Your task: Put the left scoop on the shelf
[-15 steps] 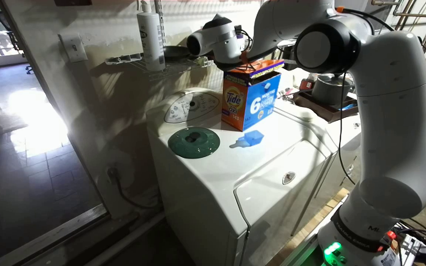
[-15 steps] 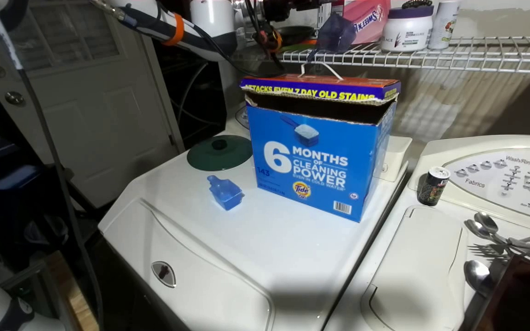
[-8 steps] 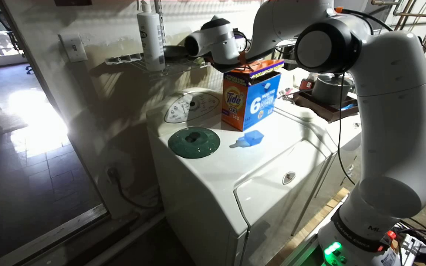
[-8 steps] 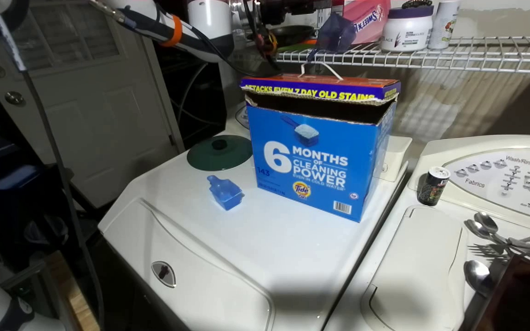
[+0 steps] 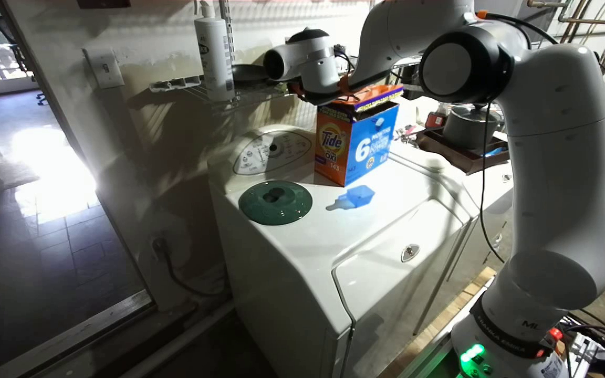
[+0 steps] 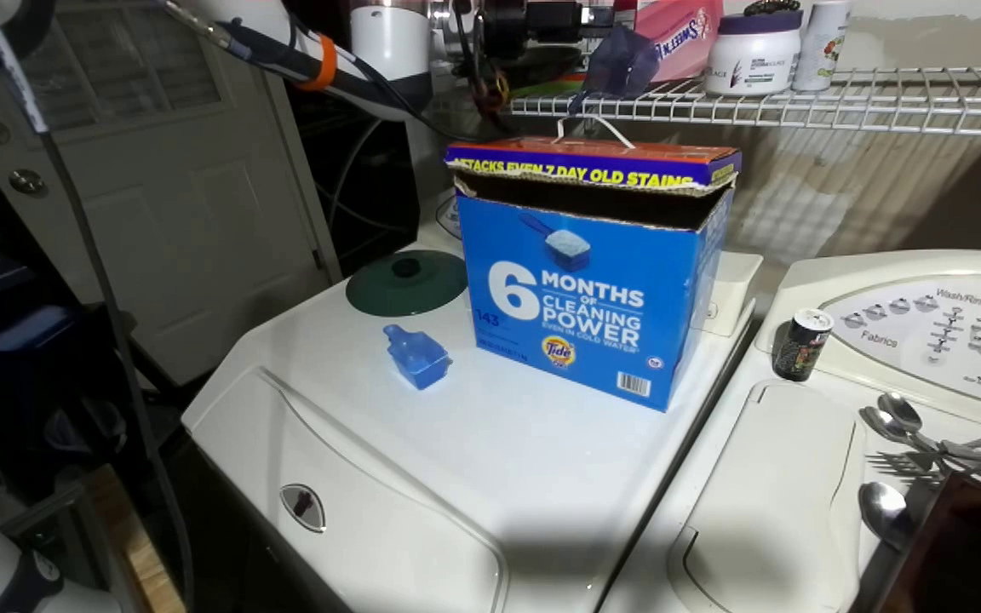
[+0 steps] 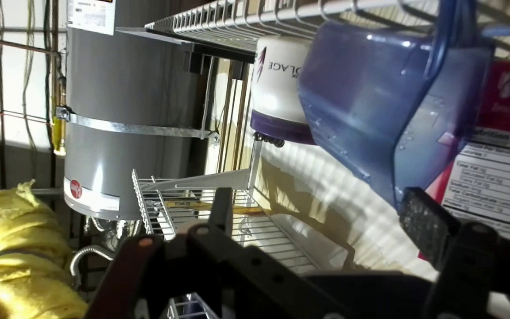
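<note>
1. We find the upper scoop (image 6: 624, 64) up on the shelf (image 6: 806, 109), at the front edge, just beside a pink packet (image 6: 685, 38) and near a white jar (image 6: 753, 64).
2. Its long axis runs steep and slanted: in an exterior view we see the bowl uppermost, while the handle points down and to the picture's left, across the front rods.
3. In the wrist view, which stands upside down, the handle points to the top edge and is cut off there; the bowl hides part of the packet and the jar.
4. From outside we can hardly read the claw (image 7: 319, 204): the arm (image 5: 310, 58) hides it in an exterior view.
5. Close up, we see its fingers spread wide and holding nothing, the wall (image 7: 361, 212) showing between them. One fingertip meets the bowl's corner in the picture; whether they touch, we cannot tell.
6. Below, a bright-blue scoop (image 6: 421, 362) lies on the dryer (image 6: 473, 451).
</note>
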Controlling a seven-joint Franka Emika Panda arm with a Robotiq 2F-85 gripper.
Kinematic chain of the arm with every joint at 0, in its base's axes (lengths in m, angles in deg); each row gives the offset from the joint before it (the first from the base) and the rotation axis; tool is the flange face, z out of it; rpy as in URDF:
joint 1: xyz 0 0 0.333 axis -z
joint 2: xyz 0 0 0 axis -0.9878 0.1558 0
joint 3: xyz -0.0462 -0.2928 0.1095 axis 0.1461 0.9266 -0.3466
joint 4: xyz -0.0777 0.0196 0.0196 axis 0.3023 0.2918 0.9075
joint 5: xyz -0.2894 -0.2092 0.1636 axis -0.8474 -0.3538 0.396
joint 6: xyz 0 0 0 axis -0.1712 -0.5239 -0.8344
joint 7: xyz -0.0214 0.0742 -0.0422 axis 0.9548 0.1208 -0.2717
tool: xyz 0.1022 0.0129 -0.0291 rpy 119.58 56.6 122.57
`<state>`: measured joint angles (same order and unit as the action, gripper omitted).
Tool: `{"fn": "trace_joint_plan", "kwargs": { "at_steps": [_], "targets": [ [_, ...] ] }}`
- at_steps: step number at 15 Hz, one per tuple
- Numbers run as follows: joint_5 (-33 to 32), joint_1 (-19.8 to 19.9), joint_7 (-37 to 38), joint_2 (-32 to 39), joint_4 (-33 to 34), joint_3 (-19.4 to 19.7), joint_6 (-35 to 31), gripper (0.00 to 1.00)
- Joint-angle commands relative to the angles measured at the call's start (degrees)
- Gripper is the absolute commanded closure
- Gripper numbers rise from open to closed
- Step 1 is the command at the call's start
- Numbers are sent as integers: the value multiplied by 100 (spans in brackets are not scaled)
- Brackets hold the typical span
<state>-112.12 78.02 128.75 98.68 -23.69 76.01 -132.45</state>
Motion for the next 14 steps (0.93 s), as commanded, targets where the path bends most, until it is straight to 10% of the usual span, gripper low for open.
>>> {"fn": "trace_joint_plan", "kwargs": {
  "at_steps": [1,10,14],
  "targets": [
    [189,65,9,-115,-171,-58,-140,34],
    [7,109,134,-34,-125,30,-321,97],
    [-448,33,340,-115,-170,115,-318,100]
  ]
}}
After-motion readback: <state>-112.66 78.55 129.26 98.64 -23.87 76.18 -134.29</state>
